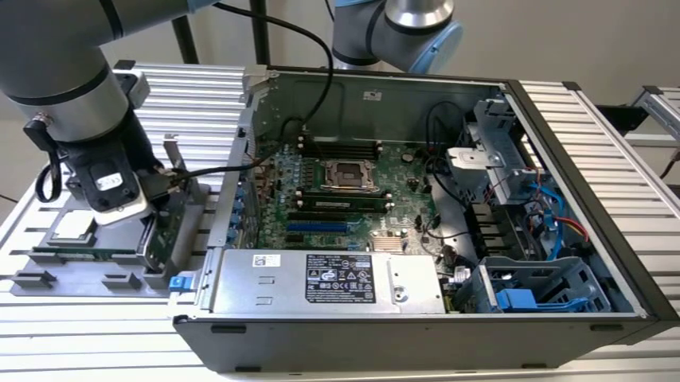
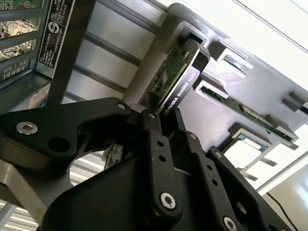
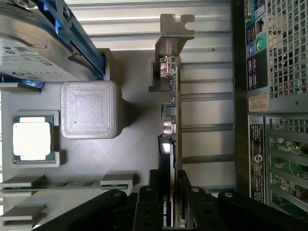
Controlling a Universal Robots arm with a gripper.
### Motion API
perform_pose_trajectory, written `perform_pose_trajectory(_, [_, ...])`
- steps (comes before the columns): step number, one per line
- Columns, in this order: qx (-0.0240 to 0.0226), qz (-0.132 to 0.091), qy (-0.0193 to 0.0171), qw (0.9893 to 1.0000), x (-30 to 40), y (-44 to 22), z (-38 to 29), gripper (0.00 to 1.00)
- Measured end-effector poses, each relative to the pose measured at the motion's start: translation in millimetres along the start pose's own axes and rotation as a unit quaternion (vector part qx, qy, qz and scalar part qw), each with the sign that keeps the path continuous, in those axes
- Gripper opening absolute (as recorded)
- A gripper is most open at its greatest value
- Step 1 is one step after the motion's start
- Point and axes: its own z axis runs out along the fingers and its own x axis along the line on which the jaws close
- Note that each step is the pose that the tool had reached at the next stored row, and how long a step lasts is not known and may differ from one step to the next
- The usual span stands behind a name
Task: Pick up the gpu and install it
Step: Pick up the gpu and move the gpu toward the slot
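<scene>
Gpu (image 3: pixel 171 120) on edge in fixture tray (image 3: pixel 139 144), exterior view's left of computer case (image 1: pixel 404 338); processor (image 3: pixel 32 139), memory stick (image 3: pixel 67 184) in same tray.

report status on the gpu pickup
gripper shut on gpu. gpu on edge in tray slot, not lifted. hard drive beside it, apart.
</scene>
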Motion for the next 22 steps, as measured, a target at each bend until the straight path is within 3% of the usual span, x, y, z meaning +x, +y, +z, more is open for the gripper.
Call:
perform_pose_trajectory(16, [0.0001,0.0,0.0,1.0,-0.1,0.2,-3.8,0.0])
perform_pose_trajectory(22, [0.0001,0.0,0.0,1.0,-0.3,0.4,-8.0,0.0])
